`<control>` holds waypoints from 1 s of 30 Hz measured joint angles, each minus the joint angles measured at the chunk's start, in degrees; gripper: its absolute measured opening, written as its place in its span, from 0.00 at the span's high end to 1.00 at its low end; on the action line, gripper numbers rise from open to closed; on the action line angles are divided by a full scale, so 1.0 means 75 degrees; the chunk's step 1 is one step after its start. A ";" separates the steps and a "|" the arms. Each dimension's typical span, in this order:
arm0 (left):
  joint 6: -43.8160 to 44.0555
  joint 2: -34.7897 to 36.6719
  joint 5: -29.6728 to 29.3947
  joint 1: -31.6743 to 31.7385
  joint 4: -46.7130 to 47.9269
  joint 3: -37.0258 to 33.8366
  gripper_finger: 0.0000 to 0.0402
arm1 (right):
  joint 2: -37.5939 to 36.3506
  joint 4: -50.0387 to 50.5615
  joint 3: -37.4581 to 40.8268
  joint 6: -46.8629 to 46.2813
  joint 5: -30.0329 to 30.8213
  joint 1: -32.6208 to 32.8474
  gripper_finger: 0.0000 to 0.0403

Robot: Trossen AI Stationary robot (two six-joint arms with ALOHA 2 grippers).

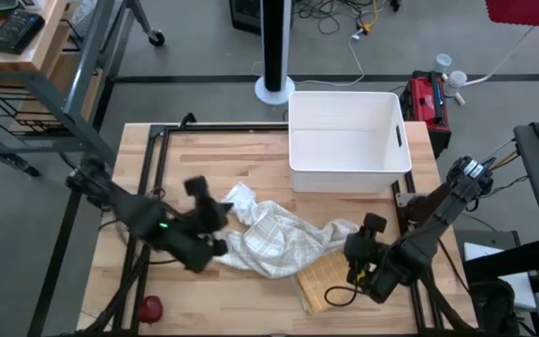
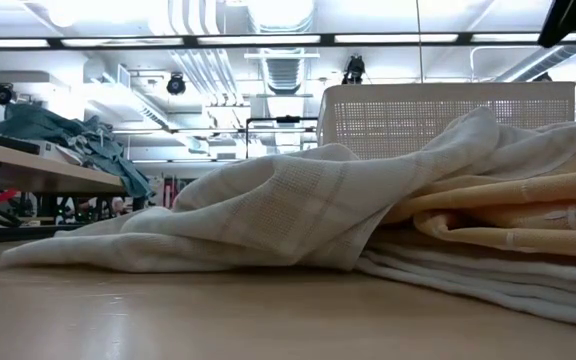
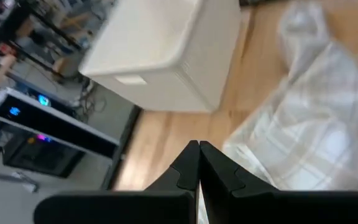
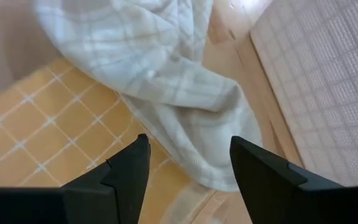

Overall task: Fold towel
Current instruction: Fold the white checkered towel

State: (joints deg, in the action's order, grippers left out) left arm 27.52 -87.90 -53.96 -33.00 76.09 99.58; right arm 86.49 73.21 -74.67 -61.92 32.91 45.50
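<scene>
2 towels [image 1: 274, 239] crumpled beside bin [image 1: 348, 140].

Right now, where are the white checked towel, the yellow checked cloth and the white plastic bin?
White checked towel [image 1: 274, 239]: high view, crumpled middle.
Yellow checked cloth [image 1: 318, 279]: high view, exposed flat part.
White plastic bin [image 1: 349, 176]: high view, near wall.

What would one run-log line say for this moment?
crumpled white checked towel unfolded | left gripper shut, empty | right gripper open above towel | white plastic bin behind
</scene>
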 joint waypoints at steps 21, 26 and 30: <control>-0.1593 -0.1667 0.5240 0.1895 -1.1071 -0.6259 0.69 | -0.0008 -0.0895 0.0000 -0.0663 0.0830 0.0807 0.45; -0.0574 -0.2489 0.5053 0.2047 -1.0316 -0.6226 0.67 | -0.0008 -0.0886 0.0000 -0.0675 0.0973 0.0804 0.46; 0.1668 -0.2510 0.3915 0.2248 -0.7999 -0.6130 0.73 | -0.0008 -0.0882 0.0000 -0.0936 0.0983 0.0804 0.47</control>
State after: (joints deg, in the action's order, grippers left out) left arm 40.03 -106.72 -24.59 -16.13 16.09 53.60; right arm 86.43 66.59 -74.67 -68.93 40.28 51.53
